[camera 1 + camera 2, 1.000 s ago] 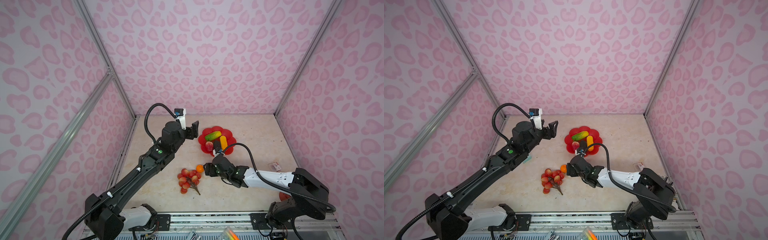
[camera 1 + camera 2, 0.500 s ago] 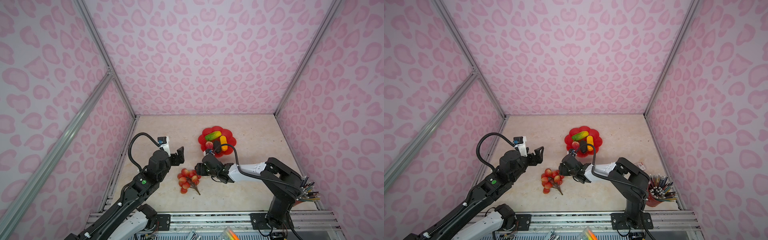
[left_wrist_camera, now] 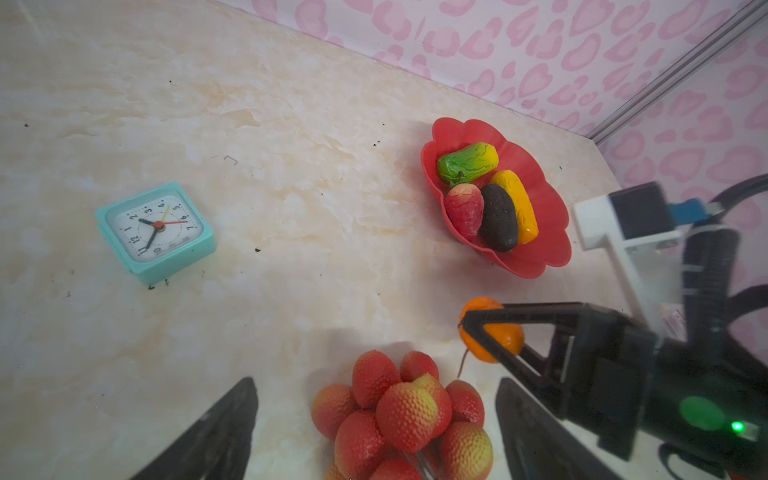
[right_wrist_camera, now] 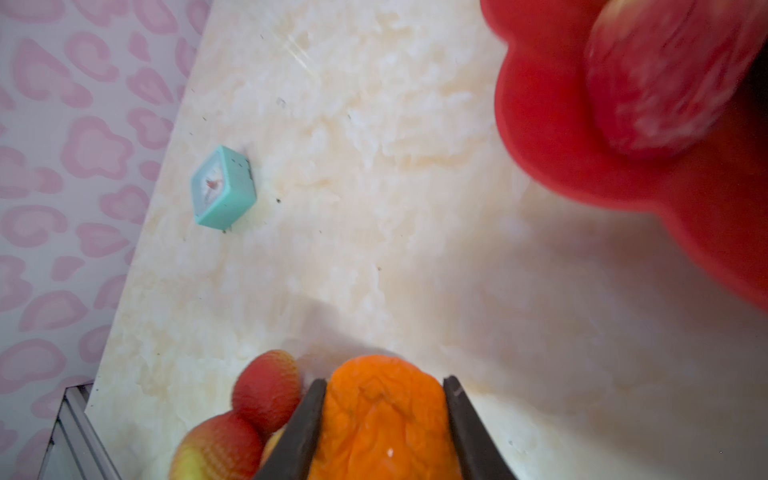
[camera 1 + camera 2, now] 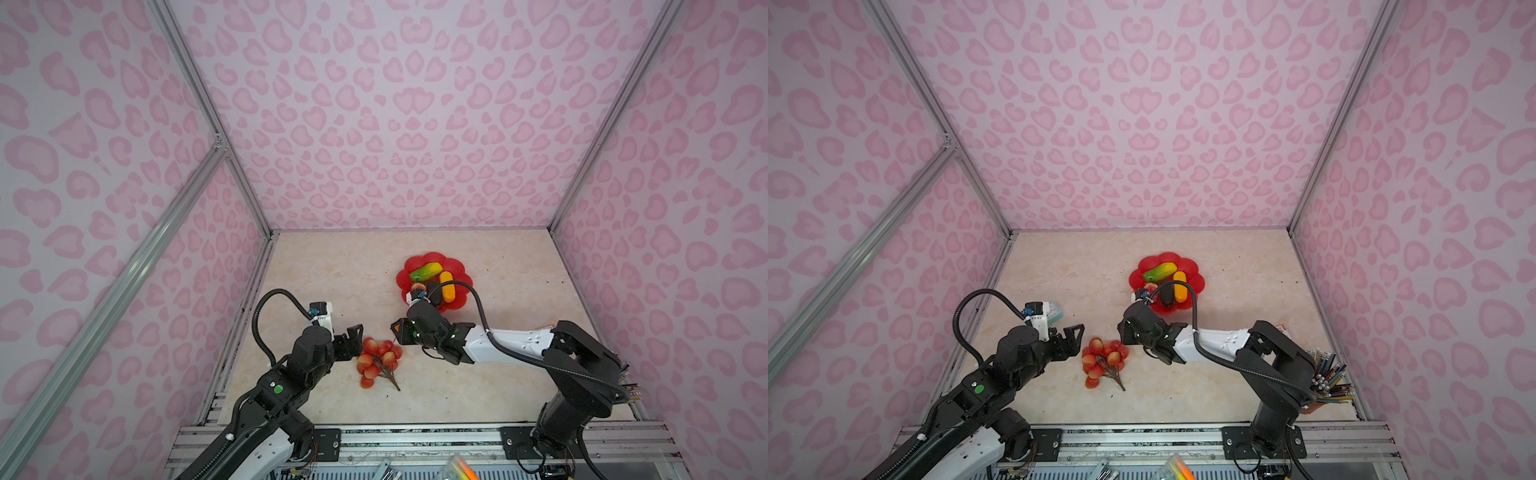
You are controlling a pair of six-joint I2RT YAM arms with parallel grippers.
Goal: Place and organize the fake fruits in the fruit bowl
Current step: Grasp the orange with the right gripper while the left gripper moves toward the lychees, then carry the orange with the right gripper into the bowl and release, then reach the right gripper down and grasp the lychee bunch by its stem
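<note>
The red flower-shaped fruit bowl (image 5: 432,258) (image 5: 1166,257) (image 3: 540,266) holds a green-yellow oblong (image 3: 467,162), a yellow-orange oblong (image 3: 517,205), a dark avocado (image 3: 498,218) and a strawberry-like fruit (image 3: 465,210). The red grape bunch (image 5: 378,359) (image 5: 1104,357) (image 3: 411,411) lies on the table in front of the bowl. My left gripper (image 5: 356,341) (image 3: 376,382) is open, above and just left of the bunch, not touching it. Just to the right of the bunch, my right gripper (image 5: 397,330) (image 4: 382,382) is shut on the orange tangerine (image 3: 505,338) (image 4: 382,419), low over the table.
A small teal clock (image 3: 156,228) (image 4: 222,187) sits on the table left of the bowl, behind my left wrist. A red cup of pencils (image 5: 1325,382) stands at the front right corner. Pink walls close in three sides.
My left gripper drew back from beside the bowl and came down to the grape bunch. My right gripper moved left onto the tangerine and closed on it.
</note>
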